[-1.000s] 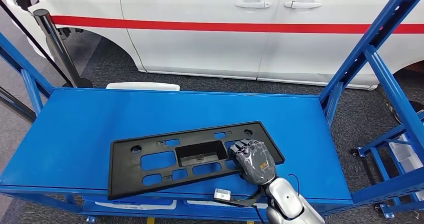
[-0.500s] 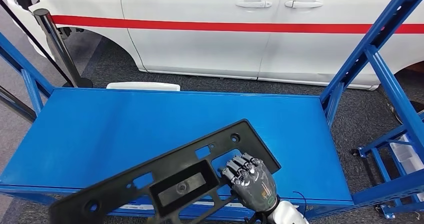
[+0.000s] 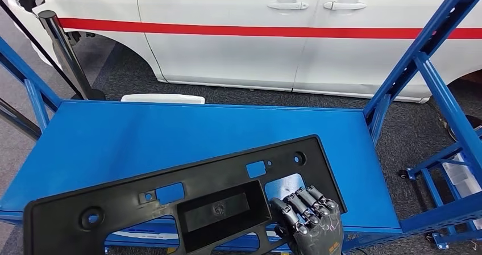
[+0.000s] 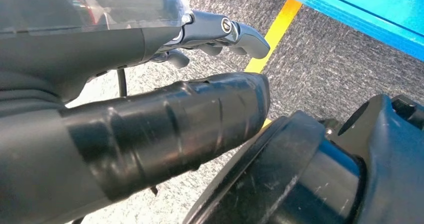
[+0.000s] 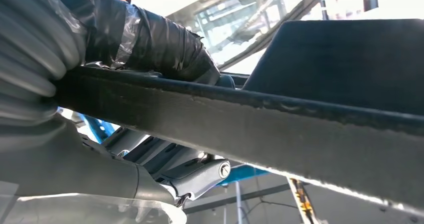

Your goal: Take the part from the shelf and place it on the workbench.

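At 6 o'clock, over the shelf (image 3: 113,141) front edge | my right hand (image 3: 311,228) grips the part (image 3: 187,201), now lifted clear and swung toward me | left hand (image 4: 125,129) hangs empty, fingers apart | workbench carry comes next.

I can read no text, label, brand or number anywhere, neither on the black part (image 3: 187,201), nor on the blue shelf (image 3: 113,136), nor on the white car (image 3: 239,39) with its plain red stripe (image 3: 256,30).
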Action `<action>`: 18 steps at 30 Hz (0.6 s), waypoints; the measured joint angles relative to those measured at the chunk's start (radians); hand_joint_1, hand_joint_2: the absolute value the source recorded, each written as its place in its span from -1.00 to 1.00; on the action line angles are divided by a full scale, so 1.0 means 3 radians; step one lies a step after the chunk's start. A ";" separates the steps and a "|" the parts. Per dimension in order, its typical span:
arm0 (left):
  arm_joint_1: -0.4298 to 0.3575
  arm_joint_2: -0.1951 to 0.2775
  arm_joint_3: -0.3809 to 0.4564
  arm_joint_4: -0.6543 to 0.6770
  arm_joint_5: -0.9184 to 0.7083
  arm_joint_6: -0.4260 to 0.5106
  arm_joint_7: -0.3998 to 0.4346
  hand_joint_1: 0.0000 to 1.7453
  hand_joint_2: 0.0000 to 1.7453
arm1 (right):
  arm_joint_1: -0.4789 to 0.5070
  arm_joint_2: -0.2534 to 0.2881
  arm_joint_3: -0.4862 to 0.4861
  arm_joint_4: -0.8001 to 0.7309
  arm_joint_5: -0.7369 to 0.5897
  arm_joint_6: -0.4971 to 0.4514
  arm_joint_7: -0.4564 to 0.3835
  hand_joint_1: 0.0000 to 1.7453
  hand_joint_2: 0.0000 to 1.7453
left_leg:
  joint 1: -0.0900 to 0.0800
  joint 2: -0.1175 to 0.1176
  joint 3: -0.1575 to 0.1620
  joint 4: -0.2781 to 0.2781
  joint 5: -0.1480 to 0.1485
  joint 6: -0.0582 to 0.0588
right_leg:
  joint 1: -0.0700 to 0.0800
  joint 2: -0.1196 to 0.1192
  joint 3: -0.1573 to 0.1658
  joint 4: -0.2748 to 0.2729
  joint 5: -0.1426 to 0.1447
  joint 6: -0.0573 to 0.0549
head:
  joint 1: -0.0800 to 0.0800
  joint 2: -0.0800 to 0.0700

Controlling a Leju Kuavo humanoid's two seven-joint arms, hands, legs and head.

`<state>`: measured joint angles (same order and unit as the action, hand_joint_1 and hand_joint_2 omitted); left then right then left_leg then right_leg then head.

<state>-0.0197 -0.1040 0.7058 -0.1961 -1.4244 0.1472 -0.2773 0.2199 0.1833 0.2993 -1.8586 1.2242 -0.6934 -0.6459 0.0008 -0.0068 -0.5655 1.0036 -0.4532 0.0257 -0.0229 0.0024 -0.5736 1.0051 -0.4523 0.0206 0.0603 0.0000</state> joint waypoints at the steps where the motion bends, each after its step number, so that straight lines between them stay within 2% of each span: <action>1: 0.0000 -0.0001 0.0002 0.0000 0.0000 0.0000 0.0003 -1.00 -1.00 | 0.0012 0.0012 -0.0011 -0.0006 0.0000 -0.0001 0.0000 1.00 1.00 | 0.0000 0.0000 0.0000 0.0000 0.0000 0.0000 | 0.0000 0.0000 0.0000 0.0000 0.0000 0.0000 | 0.0000 0.0000; 18: -0.0001 -0.0008 0.0024 -0.0001 -0.0001 0.0008 0.0003 -1.00 -1.00 | 0.0042 0.0061 -0.0079 0.0026 0.0088 -0.0002 0.0052 1.00 1.00 | 0.0000 0.0000 0.0000 0.0000 0.0000 0.0000 | 0.0000 0.0000 0.0000 0.0000 0.0000 0.0000 | 0.0001 0.0000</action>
<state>-0.0199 -0.1063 0.7129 -0.1964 -1.4248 0.1495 -0.2766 0.2326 0.2015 0.2756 -1.8507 1.2505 -0.6939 -0.6303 0.0009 -0.0067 -0.5655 1.0035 -0.4532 0.0257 -0.0228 0.0024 -0.5736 1.0051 -0.4523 0.0206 0.0607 0.0000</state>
